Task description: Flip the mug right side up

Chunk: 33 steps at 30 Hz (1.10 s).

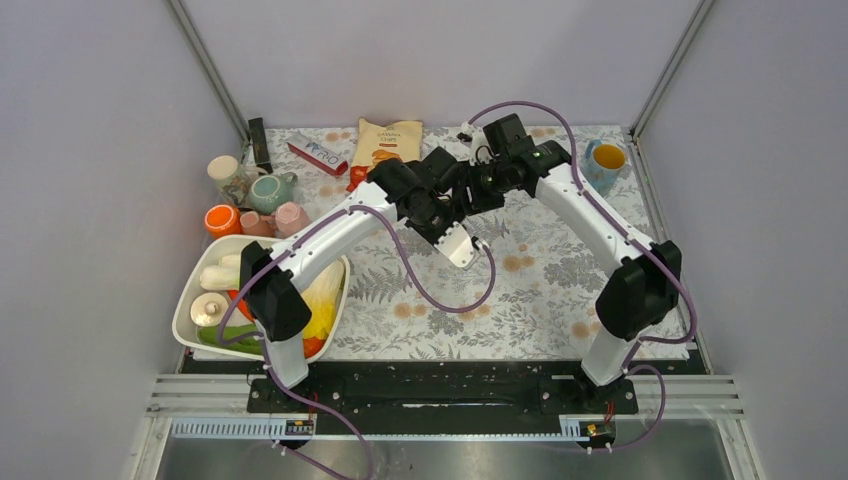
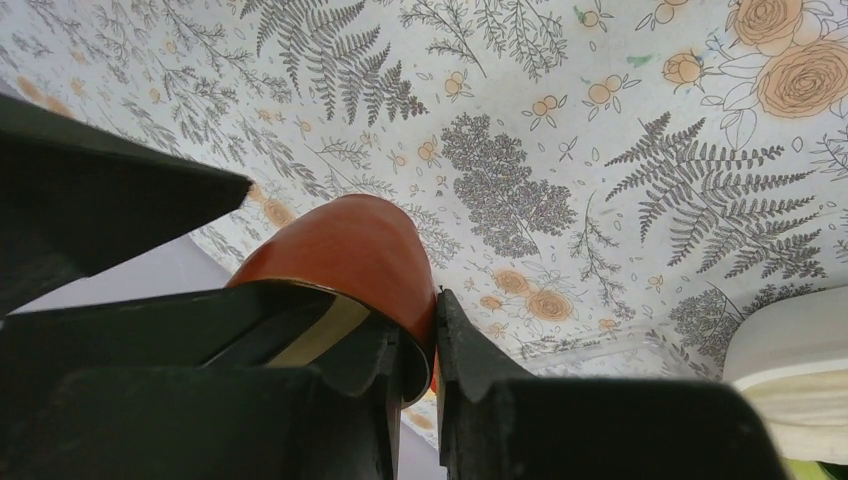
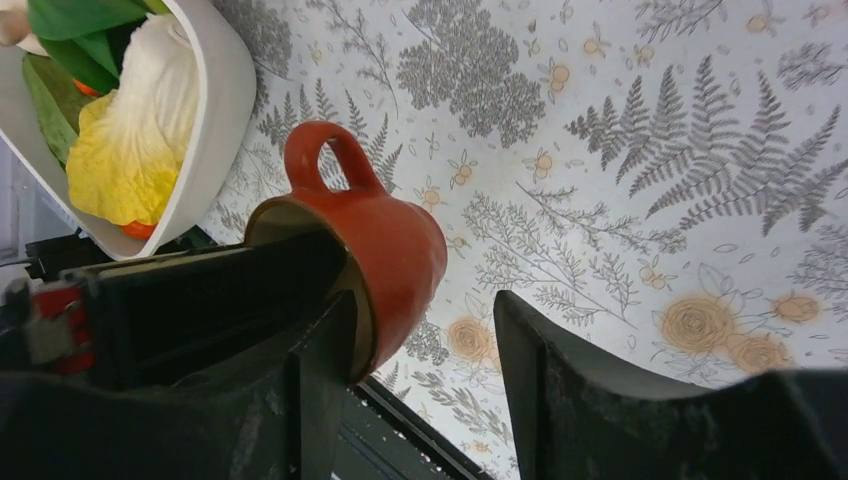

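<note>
The mug (image 3: 395,245) hangs on its side above the table (image 3: 650,120) - rim pinched by the left fingers (image 2: 480,370) - and the right fingers (image 3: 560,380), half spread, sit either side of its wall, maybe not touching yet.

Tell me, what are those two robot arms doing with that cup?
The left gripper is pinching the rim of a glossy red ceramic mug and holding it over the flowery tablecloth. The mug is tipped sideways, not right side up yet. The right gripper has one finger inside the mug's mouth and one outside, but there is a gap on one side, so it has not grabbed it.
</note>
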Available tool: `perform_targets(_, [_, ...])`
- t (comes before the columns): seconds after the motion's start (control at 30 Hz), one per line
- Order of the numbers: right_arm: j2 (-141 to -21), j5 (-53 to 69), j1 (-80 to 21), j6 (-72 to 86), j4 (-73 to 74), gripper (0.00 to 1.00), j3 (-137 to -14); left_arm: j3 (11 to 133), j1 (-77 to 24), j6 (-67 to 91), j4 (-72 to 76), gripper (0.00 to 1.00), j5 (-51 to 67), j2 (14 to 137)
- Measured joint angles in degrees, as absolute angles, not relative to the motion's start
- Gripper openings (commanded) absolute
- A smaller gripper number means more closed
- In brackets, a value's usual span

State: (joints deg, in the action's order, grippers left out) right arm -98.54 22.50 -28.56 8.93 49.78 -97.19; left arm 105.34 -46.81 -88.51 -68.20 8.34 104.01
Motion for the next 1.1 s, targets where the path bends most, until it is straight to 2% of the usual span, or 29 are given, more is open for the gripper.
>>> perform_targets(0.07, [-100.33,22.02,-28.73,8.60,50.48,0.51,-97.03,105.34,-46.81,-88.51,-67.99,0.00,8.45,104.01])
perform_targets(0.13, [-101.84,22.04,-28.88,8.71,50.30,0.39,-97.06,105.34,-46.85,-88.47,-68.03,0.00,8.67,104.47])
perform_targets(0.2, [-102.87,22.11,-29.15,9.06,50.37,0.23,-97.32,105.34,-47.11,-88.25,-67.94,0.00,8.88,104.99])
perform_targets(0.27, [-103.85,21.26,-29.56,8.80,50.68,0.00,-98.04,105.34,-47.18,-88.03,-67.53,0.00,8.82,105.32])
perform_targets(0.37, [-105.23,18.46,-30.46,7.51,50.87,0.00,-98.48,105.41,-47.18,-87.70,-67.16,0.00,8.60,105.32])
perform_targets(0.43, [-105.43,16.71,-30.89,6.83,50.89,0.00,-98.48,105.38,-47.18,-87.02,-67.00,0.32,8.25,105.65])
perform_targets(0.5, [-105.27,15.00,-30.89,6.48,50.81,0.00,-98.52,105.32,-47.31,-85.76,-65.87,0.58,7.51,105.84])
perform_targets(0.57, [-105.27,12.58,-30.20,6.66,50.87,0.00,-98.30,105.36,-47.18,-83.29,-63.40,0.74,6.70,105.60])
perform_targets(0.67, [-105.27,9.41,-26.00,7.05,50.57,0.00,-97.01,106.06,-46.41,-79.40,-61.84,0.88,6.31,105.06])
perform_targets(0.93, [-106.67,5.17,-12.69,8.69,46.70,0.00,-95.90,108.92,-45.21,-69.23,-60.29,0.94,6.33,104.03])
perform_targets(1.1, [-116.14,1.85,-8.64,11.46,44.60,0.00,-106.41,109.56,-40.82,-58.48,-59.86,0.94,6.79,103.61])
